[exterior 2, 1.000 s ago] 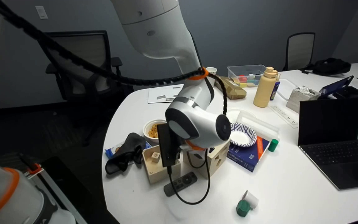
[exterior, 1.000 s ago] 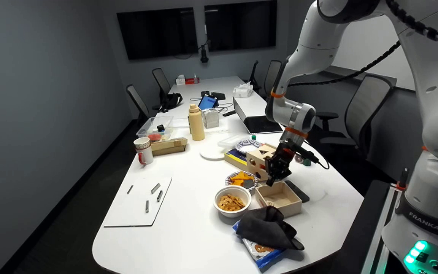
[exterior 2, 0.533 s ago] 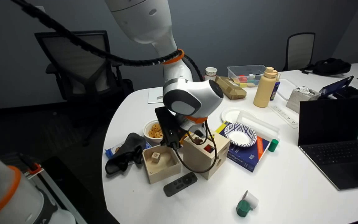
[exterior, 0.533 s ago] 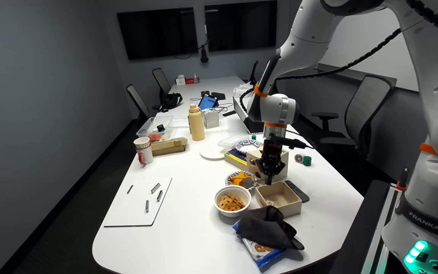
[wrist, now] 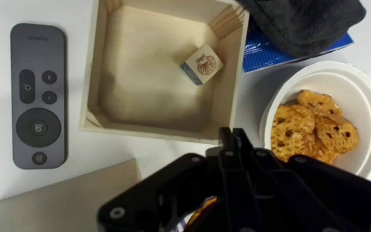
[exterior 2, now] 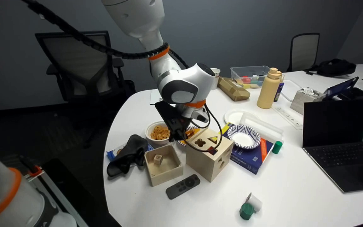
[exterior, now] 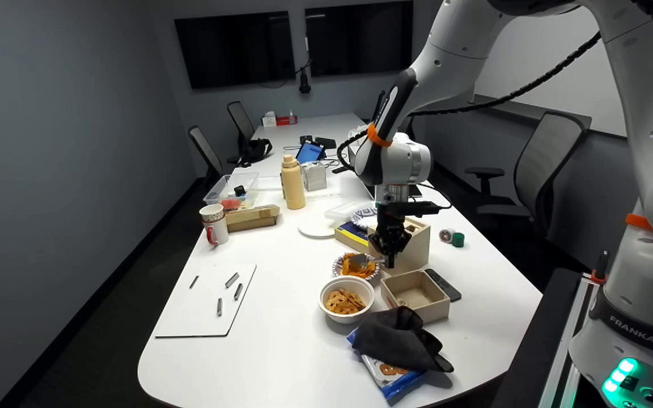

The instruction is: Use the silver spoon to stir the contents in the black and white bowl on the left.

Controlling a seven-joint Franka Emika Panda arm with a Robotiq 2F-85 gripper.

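The blue-and-white patterned bowl [exterior: 336, 268] stands behind the white bowl and holds the contents [exterior: 359, 271], orange-yellow chip pieces. My gripper [exterior: 390, 264] is just right of that bowl in this exterior view. It is shut on the thin handle of the silver spoon [exterior: 361, 259], whose flat grey head lies over the chips at the bowl's back part. In another exterior view the contents [exterior 2: 191, 132] show partly behind the arm. In the wrist view my fingertips [wrist: 231, 132] are nearly together; the spoon's head is hidden and only a sliver of the patterned bowl [wrist: 181, 225] shows.
A white bowl [exterior: 326, 309] of pretzel snacks is close in front. An open wooden box [exterior: 425, 313] with a small block, a wooden shape cube [exterior: 415, 249] and a dark remote [exterior: 444, 285] crowd the gripper's right. A black cloth [exterior: 397, 343] lies on a blue packet [exterior: 391, 388].
My gripper has moved left and turned more upright. The spoon's head has swept from the bowl's right side to its back. The chips have shifted and the patterned bowl has slid slightly left.
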